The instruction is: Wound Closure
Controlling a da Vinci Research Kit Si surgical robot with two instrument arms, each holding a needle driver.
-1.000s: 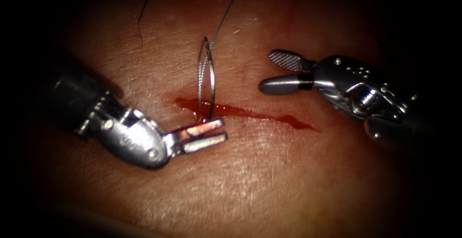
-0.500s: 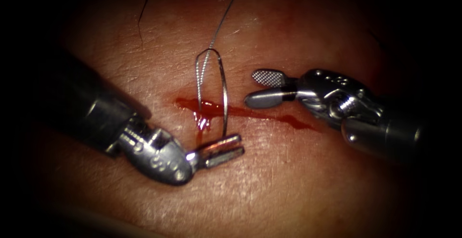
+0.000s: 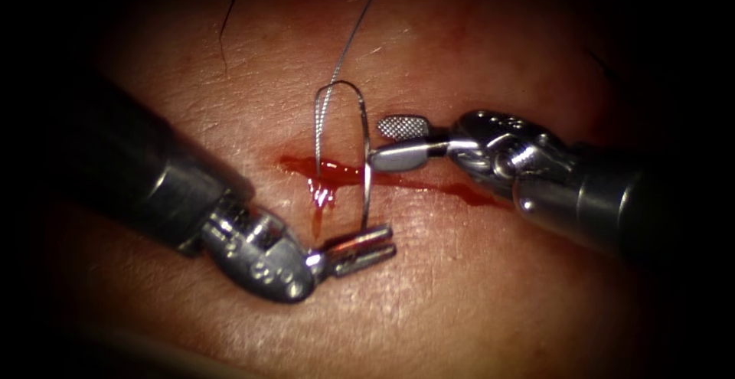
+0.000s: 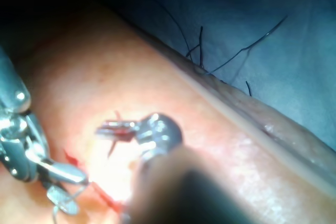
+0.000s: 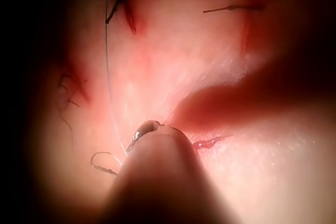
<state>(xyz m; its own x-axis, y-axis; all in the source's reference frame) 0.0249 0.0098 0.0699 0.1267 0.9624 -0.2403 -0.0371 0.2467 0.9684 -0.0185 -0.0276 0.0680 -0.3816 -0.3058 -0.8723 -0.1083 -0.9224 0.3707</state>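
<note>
Curved steel needle (image 3: 363, 153) stood arched over red cut (image 3: 398, 181) in pale tissue (image 3: 459, 287), clamped near one end by left tool (image 3: 360, 243). Right tool (image 3: 387, 140) gaped around mid-curve, ungripped. Thin grey thread (image 3: 356, 27) trailed upward. Best grasped squarely before left release.

The tissue (image 3: 429, 287) is pale pink and tan with a fine creased grain, and it darkens to deep red-brown away from the cut (image 3: 429, 184). The cut itself is a thin dark red line, and bright red fluid (image 3: 321, 191) pools on it and runs in short streaks just below it. Over the cut the needle (image 3: 360, 149) is a shiny silver arch, and the thread (image 3: 356, 31) above it is thin and grey. The left claw (image 3: 366, 245) is polished grey steel tinged with red. The right claw (image 3: 387, 143) is bright silver, and its upper jaw shows a fine cross-hatched face
</note>
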